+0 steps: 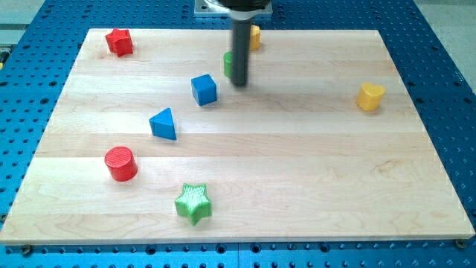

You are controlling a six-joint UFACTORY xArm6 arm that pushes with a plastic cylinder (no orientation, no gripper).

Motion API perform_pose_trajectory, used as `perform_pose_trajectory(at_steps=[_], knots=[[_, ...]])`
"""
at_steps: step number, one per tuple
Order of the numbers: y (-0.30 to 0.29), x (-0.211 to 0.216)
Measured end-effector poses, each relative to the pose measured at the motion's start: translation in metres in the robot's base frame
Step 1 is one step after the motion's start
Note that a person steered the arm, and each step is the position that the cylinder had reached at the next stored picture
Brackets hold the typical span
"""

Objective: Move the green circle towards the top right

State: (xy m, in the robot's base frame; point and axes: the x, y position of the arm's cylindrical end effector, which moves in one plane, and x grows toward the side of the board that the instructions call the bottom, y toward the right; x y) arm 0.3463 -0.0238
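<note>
The green circle (227, 64) sits near the view's top centre, mostly hidden behind my rod; only its left edge shows. My tip (239, 83) rests on the board just to the right of it and a little below, touching or nearly touching it. A blue cube (204, 89) lies to the lower left of my tip.
A yellow block (255, 36) sits just right of my rod's upper part, partly hidden. A red star (119, 42) is at the top left, a yellow heart (370, 96) at the right, a blue triangle (163, 123), a red cylinder (120, 164) and a green star (193, 202) at the lower left.
</note>
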Motion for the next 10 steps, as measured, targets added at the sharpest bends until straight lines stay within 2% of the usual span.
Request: perform_pose_trajectory(at_steps=[1,2,3,4,5,6,8,9,10], knots=[[0.015,-0.042],[0.095,-0.076],[0.066,-0.059],[0.030,-0.086],[0.075,-0.116],[0.147,-0.119],[0.149,-0.077],[0.195,-0.108],[0.141,-0.104]])
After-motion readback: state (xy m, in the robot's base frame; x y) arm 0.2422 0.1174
